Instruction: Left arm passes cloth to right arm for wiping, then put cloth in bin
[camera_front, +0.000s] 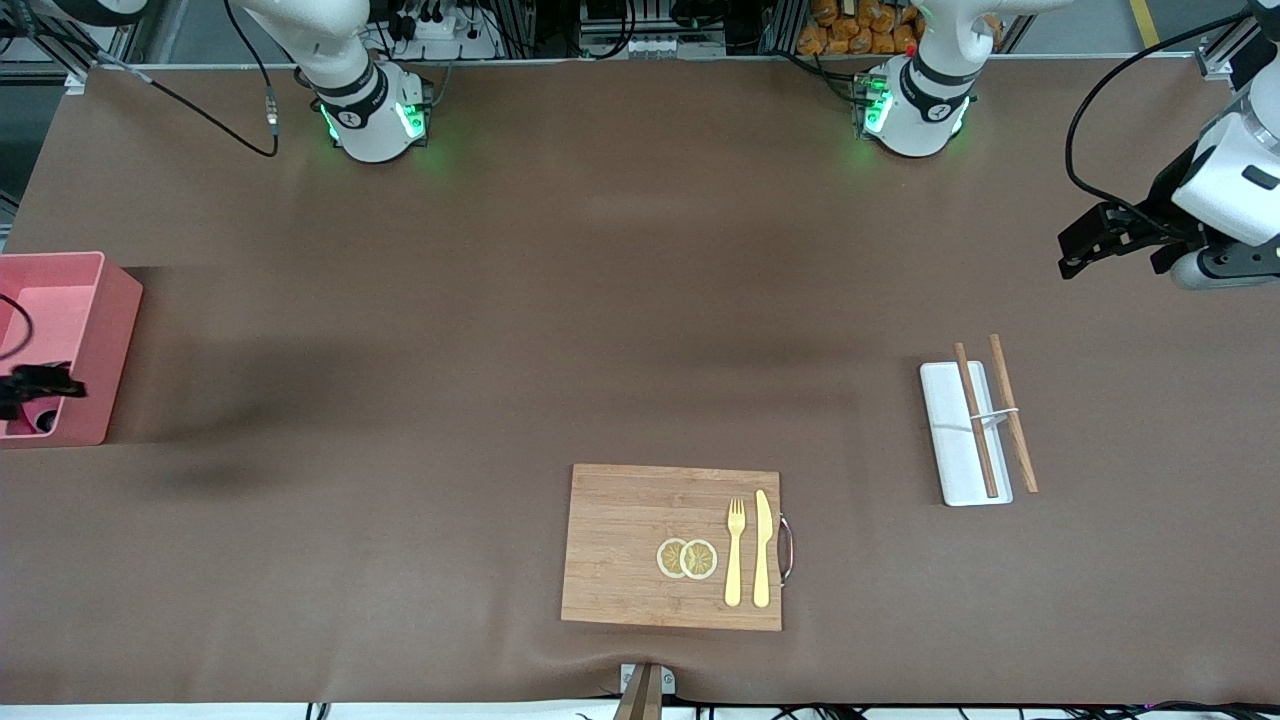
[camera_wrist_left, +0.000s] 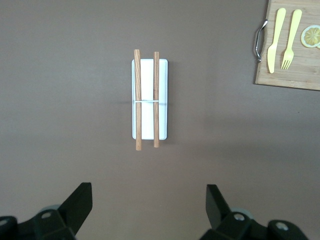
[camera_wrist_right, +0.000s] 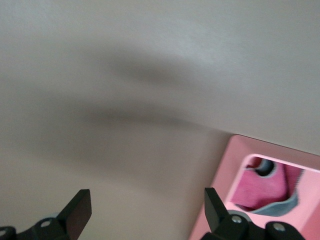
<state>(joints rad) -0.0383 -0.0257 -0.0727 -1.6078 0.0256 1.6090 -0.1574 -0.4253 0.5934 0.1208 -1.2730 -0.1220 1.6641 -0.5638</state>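
At the right arm's end of the table: the bin (camera_front: 95, 340) stood, salmon-pink.
Cloth (camera_wrist_right: 267, 190): lay crumpled inside the bin, crimson face up with a grey edge showing.
Right gripper (camera_wrist_right: 145, 210): hung over the bin's rim, fingers spread apart, holding nothing.
Left gripper (camera_wrist_left: 149, 207): waited in the air well apart from the bin, at the left arm's end, fingers spread apart, empty.
White tray (camera_wrist_left: 162, 100): under the left gripper, bearing chopsticks (camera_wrist_left: 138, 107).
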